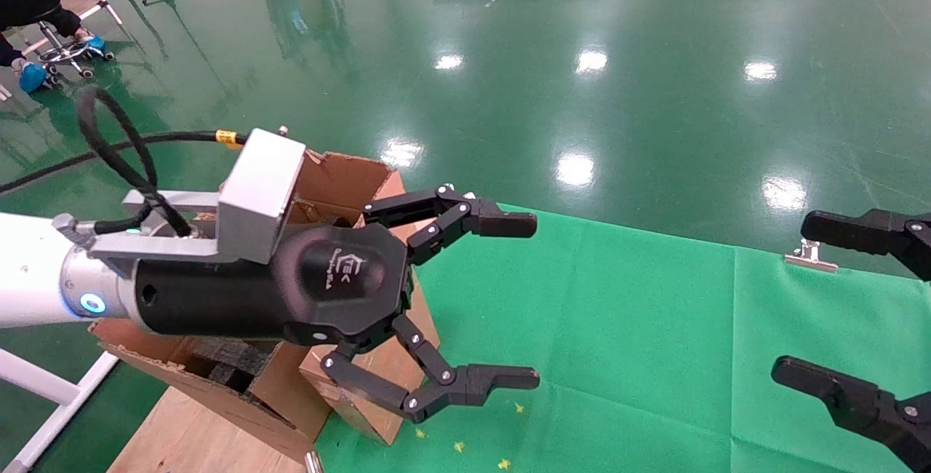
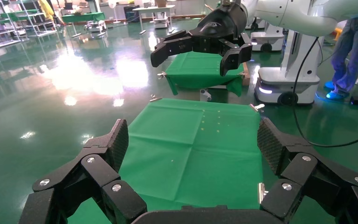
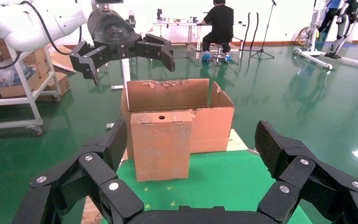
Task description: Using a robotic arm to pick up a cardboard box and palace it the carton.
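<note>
The slim brown cardboard box (image 3: 161, 144) stands upright on the green cloth, its round hole near the top, against the front of the large carton (image 3: 214, 121). In the head view the box (image 1: 372, 418) and the carton (image 1: 342, 175) sit behind my left arm; black foam (image 1: 225, 364) shows inside the carton. My left gripper (image 1: 534, 302) is open and empty, held in the air beside the carton and above the cloth; it also shows in the right wrist view (image 3: 126, 46). My right gripper (image 1: 793, 298) is open and empty at the right, facing the box.
The green cloth (image 1: 640, 327) covers the table, held by a metal clip (image 1: 811, 255). A wooden board (image 1: 196, 429) lies under the carton. A white frame leg (image 1: 44, 415) stands at the lower left. A person sits on a stool (image 1: 44, 14) far left.
</note>
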